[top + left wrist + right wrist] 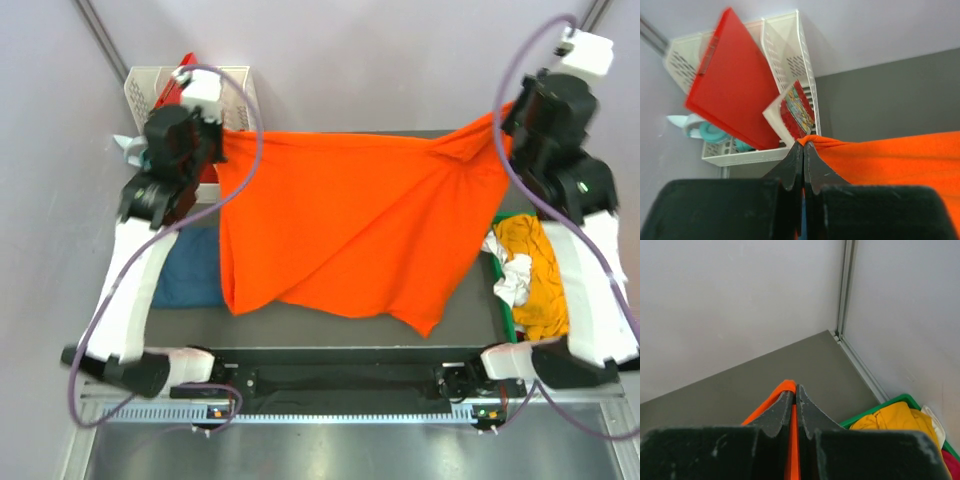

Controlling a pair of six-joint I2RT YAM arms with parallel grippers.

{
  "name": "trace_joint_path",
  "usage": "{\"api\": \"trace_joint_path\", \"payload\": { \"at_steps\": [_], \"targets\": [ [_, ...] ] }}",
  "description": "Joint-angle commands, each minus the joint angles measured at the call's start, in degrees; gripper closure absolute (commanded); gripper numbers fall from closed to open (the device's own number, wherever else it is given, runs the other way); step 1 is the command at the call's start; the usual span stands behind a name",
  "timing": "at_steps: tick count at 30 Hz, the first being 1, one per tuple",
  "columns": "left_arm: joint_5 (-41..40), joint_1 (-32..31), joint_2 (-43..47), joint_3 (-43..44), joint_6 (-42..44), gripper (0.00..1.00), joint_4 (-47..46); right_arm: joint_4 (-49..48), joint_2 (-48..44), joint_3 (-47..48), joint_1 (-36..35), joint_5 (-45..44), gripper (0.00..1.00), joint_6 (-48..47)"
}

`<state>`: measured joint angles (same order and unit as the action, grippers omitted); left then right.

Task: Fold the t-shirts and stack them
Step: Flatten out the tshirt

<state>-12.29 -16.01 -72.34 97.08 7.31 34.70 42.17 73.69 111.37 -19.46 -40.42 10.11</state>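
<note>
Step in hand, as I read it: spread the orange t-shirt flat before folding. Its far-left corner is clamped in the left end effector, fingers pressed together on the cloth. The right end effector pinches the far-right corner the same way, w/ a thin strip of orange betw. its fingers. The far edge looks lifted betw. the two. The near hem is in the air over the table, one point trailing toward the arm bases.

The cloth isn't even: folds fan out from the right-hand pinch & a diagonal crease crosses the body. To do it well, prob. draw the corners apart till that fan goes. Then lower both at the same rate, laying the far edge down away from the near hem. Don't let go one side first.

Surface: dark grey, matte, likely enough grip to hold the hem. Just left of the orange shirt lies a dark teal-blue t-shirt. Right of it is a green bin w/ a mustard-yellow t-shirt & a white t-shirt. Beyond its far-left corner stands a white basket holding a red board. Pale walls stand close behind, so there's little room to overshoot.
</note>
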Motion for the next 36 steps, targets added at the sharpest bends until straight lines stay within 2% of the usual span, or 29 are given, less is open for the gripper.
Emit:
{"api": "trace_joint_path", "payload": {
  "at_steps": [1, 2, 3, 5, 6, 7, 9, 11, 15, 19, 22, 23, 25, 26, 32, 36],
  "targets": [
    [-0.45, 1.24, -15.32, 7.40, -0.36, 1.00, -5.96, -1.31, 13.10, 8.93, 6.44, 3.67, 1.00, 3.94],
    [-0.28, 1.42, -18.34, 9.95, -0.45, 1.00, -6.04, -0.69, 15.41, 11.04, 7.93, 4.99, 1.00, 5.00],
    [-0.27, 1.42, -21.33, 16.32, -0.46, 1.00, -5.78, -0.17, 17.61, 15.24, 10.21, 5.79, 1.00, 6.05],
    [-0.19, 1.94, -31.25, 24.78, -0.72, 1.00, -3.24, 0.01, 23.85, 20.17, 11.90, 7.20, 1.00, 6.24],
    [-0.10, 2.12, -34.77, 35.01, -0.89, 1.00, -1.75, -0.59, 25.78, 24.64, 12.86, 8.07, 1.00, 5.89],
    [-0.45, 2.21, -41.24, 40.42, -1.07, 1.00, -0.61, -1.56, 27.98, 26.42, 13.13, 9.56, 1.00, 5.54],
    [-0.54, 2.39, -46.12, 54.19, -1.16, 1.00, 2.12, -4.36, 28.61, 29.24, 13.31, 10.62, 1.00, 4.49],
    [-0.27, 2.30, -46.76, 55.94, -0.90, 1.00, -1.44, -5.78, 26.87, 29.25, 13.22, 13.00, 1.00, 4.13],
    [-0.27, 2.48, -37.72, 41.48, 0.33, 1.00, -12.53, -7.63, 20.99, 26.98, 12.79, 14.15, 1.00, 2.99],
    [-0.45, 4.05, -34.54, 34.86, -1.68, 1.00, -16.33, -8.94, 17.99, 20.66, 12.43, 13.53, 1.00, 2.28],
    [-0.01, 4.93, -33.67, 28.72, -4.14, 1.00, -17.90, -14.38, 13.78, 8.64, 12.26, 13.27, 1.00, 1.58],
    [0.16, 5.02, -33.05, 23.13, -4.41, 1.00, -18.95, -19.18, 12.19, 0.25, 11.91, 13.09, 1.00, 1.23],
    [1.04, 5.02, -30.77, 16.60, -5.46, 1.00, -21.77, -22.82, 7.97, -7.36, 11.82, 13.00, 1.00, 0.88],
    [1.39, 5.02, -29.89, 9.95, -5.90, 1.00, -22.30, -24.32, 7.00, -13.57, 11.82, 12.92, 1.00, 0.96],
    [3.59, 4.15, -23.56, -14.76, -7.22, 1.00, -24.24, -26.53, -0.90, -35.65, 11.03, 13.01, 1.00, 3.85],
    [3.60, 4.06, -15.76, -24.55, -7.14, 1.00, -21.88, -24.69, -7.32, -44.73, 7.78, 10.90, 1.00, 5.89]
  ]
}}
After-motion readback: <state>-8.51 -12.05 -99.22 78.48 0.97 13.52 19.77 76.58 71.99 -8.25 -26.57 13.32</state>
